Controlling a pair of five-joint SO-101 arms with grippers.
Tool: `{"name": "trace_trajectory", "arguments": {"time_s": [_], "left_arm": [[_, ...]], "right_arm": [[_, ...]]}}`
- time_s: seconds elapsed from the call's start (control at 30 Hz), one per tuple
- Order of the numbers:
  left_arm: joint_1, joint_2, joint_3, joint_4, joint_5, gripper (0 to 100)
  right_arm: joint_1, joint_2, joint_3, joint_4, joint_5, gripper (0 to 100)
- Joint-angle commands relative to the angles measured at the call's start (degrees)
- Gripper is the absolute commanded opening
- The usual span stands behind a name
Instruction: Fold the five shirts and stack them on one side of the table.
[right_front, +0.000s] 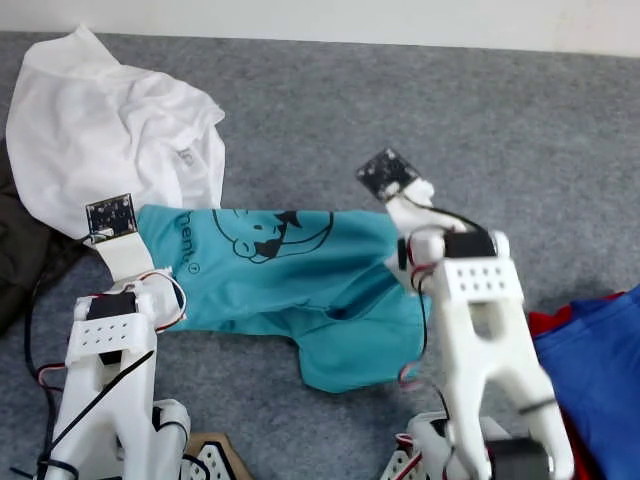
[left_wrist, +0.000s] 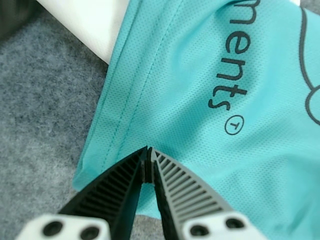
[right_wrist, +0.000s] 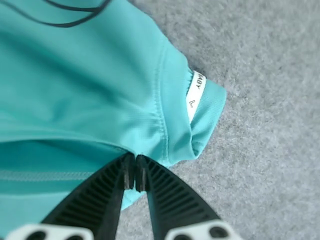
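The teal shirt (right_front: 290, 270) lies spread across the middle of the table (right_front: 450, 120), printed side up, with a loose flap hanging toward the near edge.

Step in hand, as judged: folding this shirt by its two ends.
- Keep the left gripper still and low at its end, while the right alone carries cloth.
- Carry the held edge over the body of the shirt in one pass, and do not drag the flap.
- Keep clear of the white shirt (right_front: 110, 130) at the far left corner, whose edge touches the teal one.

Pose: the left gripper (left_wrist: 149, 161) points down at the shirt's left end, its jaws narrowed to a pinch on the hemmed edge. The right gripper (right_wrist: 135, 172) points down at the right end, its jaws likewise closed on gathered cloth just beside the label. Both forearms reach in from the near edge.

A blue shirt (right_front: 595, 360) and a red shirt (right_front: 550, 322) wait at the right edge.
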Motion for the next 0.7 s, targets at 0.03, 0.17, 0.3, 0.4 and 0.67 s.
{"name": "trace_trajectory", "arguments": {"time_s": [0.03,0.17,0.3,0.4,0.67], "left_arm": [[0.5,-0.4,-0.1,-1.0,0.2,1],[0.5,-0.4,-0.1,-1.0,0.2,1],[0.5,-0.4,0.4,-1.0,0.1,1],[0.5,-0.4,0.4,-1.0,0.1,1],[0.5,-0.4,0.7,-2.4,0.1,1]], "right_arm": [[0.7,8.5,-9.1,-0.8,-1.2,0.7],[0.7,15.3,-13.9,-0.8,-1.2,0.7],[1.6,21.5,-19.0,-0.9,-1.3,0.7],[2.4,25.8,-23.0,-0.9,-3.3,0.7],[2.9,29.7,-26.5,0.3,-5.3,7.4]]}}
